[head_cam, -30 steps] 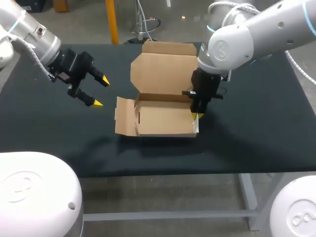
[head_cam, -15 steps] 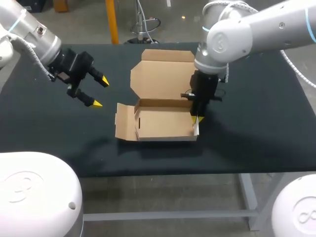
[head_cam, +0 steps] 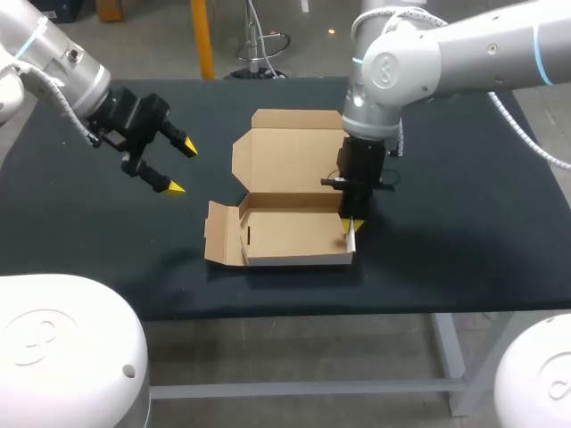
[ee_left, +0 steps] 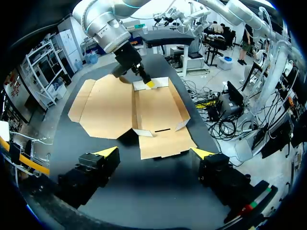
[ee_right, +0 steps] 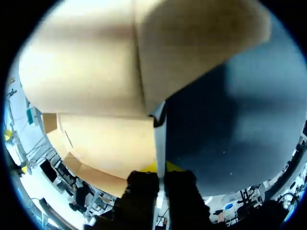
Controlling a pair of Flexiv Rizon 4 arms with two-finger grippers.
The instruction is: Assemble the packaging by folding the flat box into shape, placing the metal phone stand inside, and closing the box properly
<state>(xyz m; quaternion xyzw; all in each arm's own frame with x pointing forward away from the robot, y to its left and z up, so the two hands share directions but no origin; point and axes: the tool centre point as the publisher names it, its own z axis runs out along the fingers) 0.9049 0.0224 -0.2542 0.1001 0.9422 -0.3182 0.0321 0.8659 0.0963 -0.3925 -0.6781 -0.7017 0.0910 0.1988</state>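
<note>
- Right claw (head_cam: 350, 228) clamped on the right wall of the half-folded brown cardboard box (head_cam: 290, 223), mid black bench (head_cam: 464, 232).
- Left claw (head_cam: 183, 168) spread wide, empty, well left of it.
- Judgement: cardboard is light, thin and easily creased, so grip flaps near the fold lines.

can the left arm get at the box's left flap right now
Probably yes: the left gripper hangs open beside the flap, nothing between them; the right gripper pinches the right wall.

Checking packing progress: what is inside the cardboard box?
Only bare cardboard floor shows inside the box. The right gripper, clamped on its side wall, hides the corner beneath it.
</note>
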